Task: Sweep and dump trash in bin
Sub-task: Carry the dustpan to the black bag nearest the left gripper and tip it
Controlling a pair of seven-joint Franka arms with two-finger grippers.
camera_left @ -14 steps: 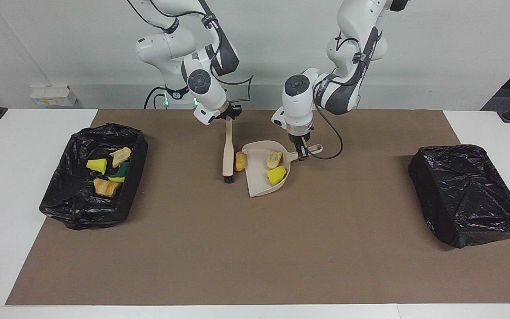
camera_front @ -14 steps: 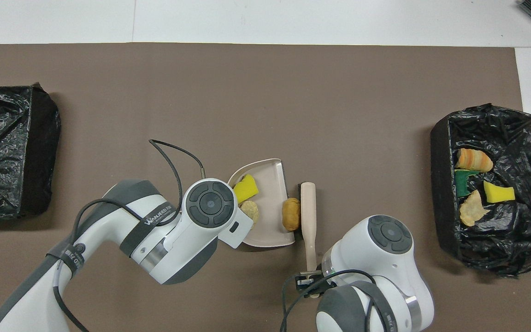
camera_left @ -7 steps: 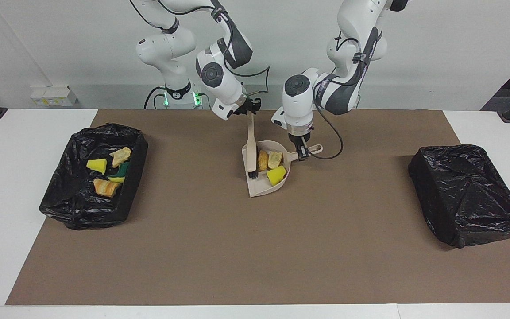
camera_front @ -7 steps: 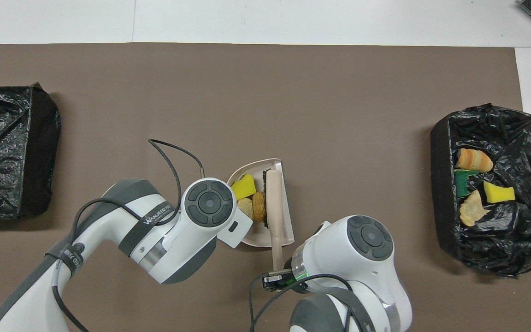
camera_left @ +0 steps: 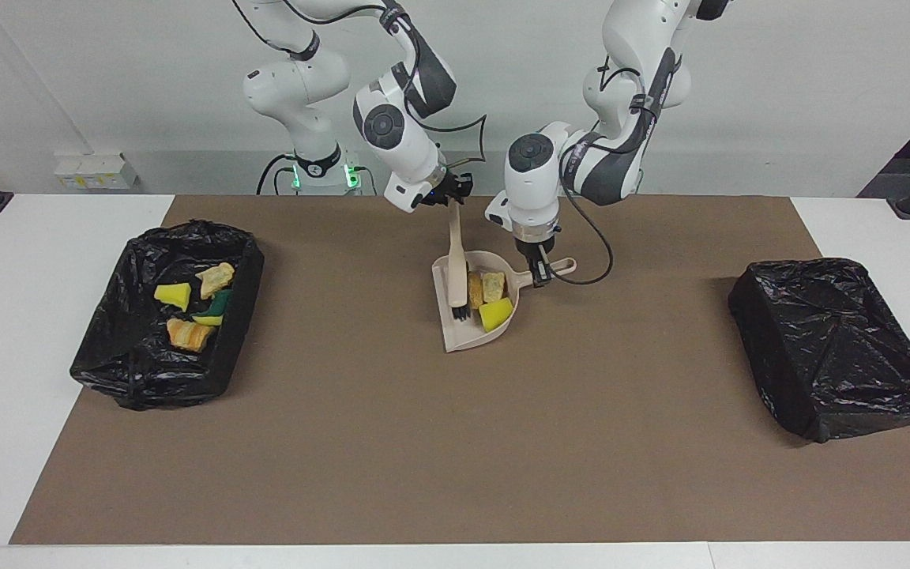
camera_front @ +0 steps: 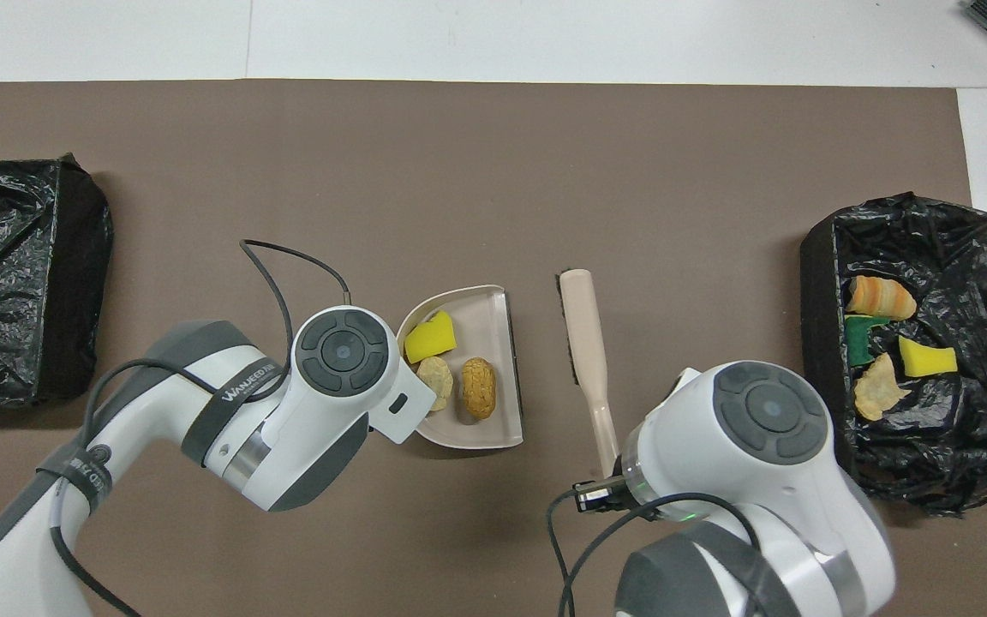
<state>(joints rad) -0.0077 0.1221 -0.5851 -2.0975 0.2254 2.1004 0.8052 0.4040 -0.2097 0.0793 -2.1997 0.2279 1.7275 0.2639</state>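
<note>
Now my left gripper (camera_left: 540, 273) is pinched on the handle of the dustpan (camera_left: 463, 336), which sits on the brown mat mid-table. My right gripper (camera_left: 451, 197) is clamped on the top of the brush (camera_left: 456, 261), which hangs bristles down. In the facing view the bristles are at the pan's open edge; from overhead the brush (camera_front: 583, 326) shows just beside the pan (camera_front: 493, 313), toward my right arm's end. I cannot tell whether they touch.

Three scraps lie in the pan: a yellow sponge (camera_left: 494, 314), a tan lump (camera_left: 493, 284) and an orange-brown lump (camera_left: 475, 289) next to the brush. Four more lie in the bin (camera_left: 242, 269) at my right arm's end: a yellow chunk (camera_left: 173, 295), a tan piece (camera_left: 216, 278), a green piece (camera_left: 220, 304) and a striped orange lump (camera_left: 186, 333). A second bin (camera_left: 826, 340) sits at my left arm's end.
</note>
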